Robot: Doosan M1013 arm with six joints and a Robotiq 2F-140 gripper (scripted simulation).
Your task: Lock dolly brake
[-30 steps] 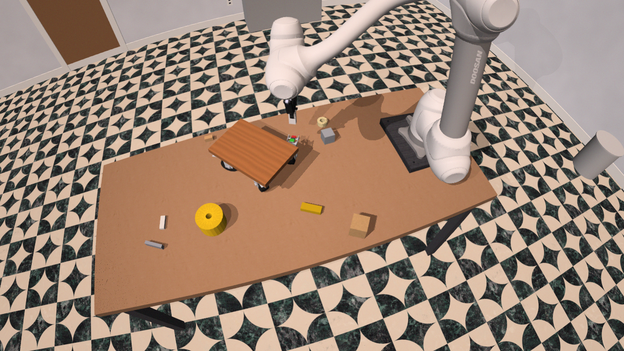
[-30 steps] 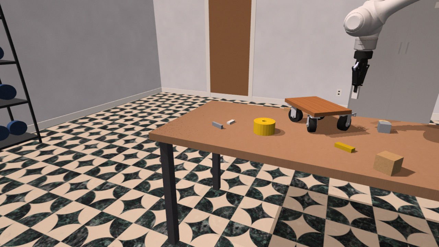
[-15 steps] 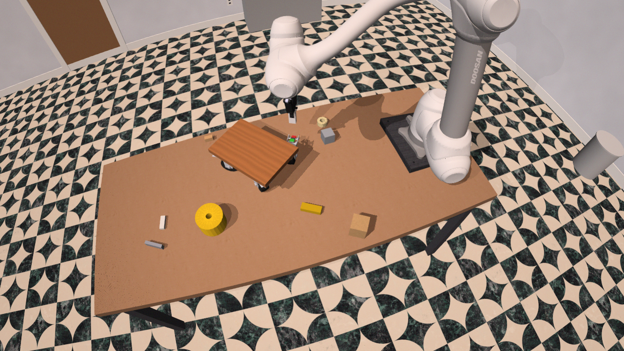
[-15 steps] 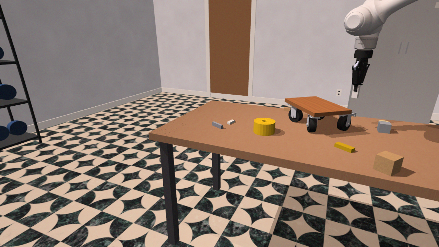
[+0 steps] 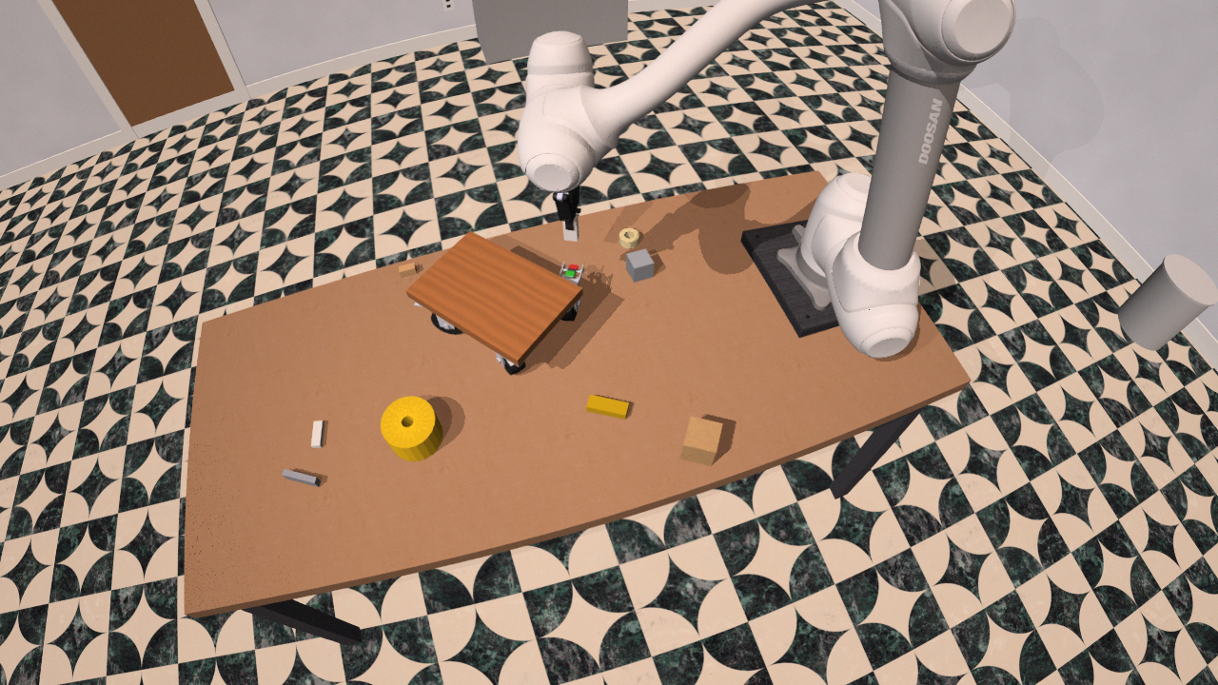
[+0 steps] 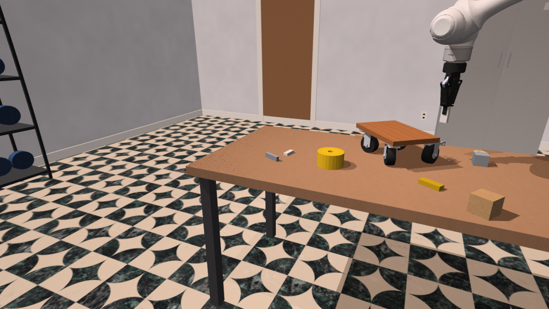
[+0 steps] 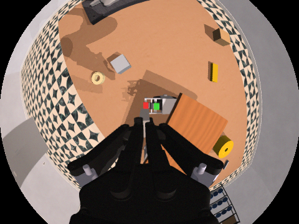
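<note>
The dolly (image 5: 498,293) (image 6: 397,132) (image 7: 196,123) has a brown wooden deck on black casters and stands on the table (image 5: 511,477) (image 6: 376,184). Its brake pedal (image 5: 571,271) (image 7: 151,106) sticks out at the deck's far right corner, showing a red end and a green end side by side. My gripper (image 5: 569,231) (image 6: 443,118) (image 7: 144,115) is shut on a small light-grey bar. It points down and hangs clear above the pedal, not touching it.
A grey cube (image 5: 639,264) (image 6: 480,158) and a small tan ring (image 5: 629,237) lie right of the pedal. A yellow cylinder (image 5: 410,427), a yellow bar (image 5: 607,406), a tan cube (image 5: 701,440) and small blocks (image 5: 316,433) (image 5: 300,477) lie toward the front. The arm's base (image 5: 795,272) stands at the right.
</note>
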